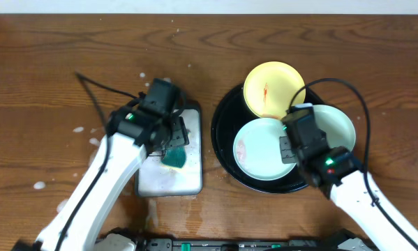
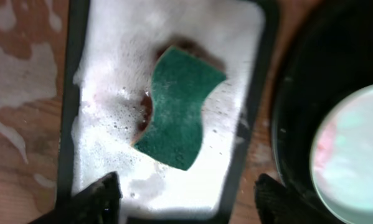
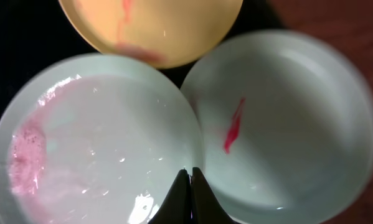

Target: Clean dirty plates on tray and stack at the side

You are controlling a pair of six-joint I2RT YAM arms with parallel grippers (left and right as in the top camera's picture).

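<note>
Yellow plate (image 1: pixel 273 89), left mint plate (image 1: pixel 261 150) and right mint plate (image 1: pixel 338 125) all lie flat on the black tray (image 1: pixel 222 139), in the right half of the overhead view. The yellow one sits at the tray's upper edge and the two mint ones sit side by side below it. The plates are round, so they have no long axis; only their marks show a direction. In the right wrist view, the red streak on the right mint plate runs from upper right down to lower left. The left mint plate has a pink, foamy smear along its left side. The right gripper (image 3: pixel 189 183) is at the bottom centre of that view. Its fingers are pressed almost together, and their tips are at the place where the two mint rims meet; I cannot tell if a rim is pinched. The left gripper (image 2: pixel 189 198) has its fingers spread wide above the white tray (image 2: pixel 111 62). This tray is full of foam, and a green sponge (image 2: pixel 177 106) lies on it, above the fingers in the frame, not touched.
</note>
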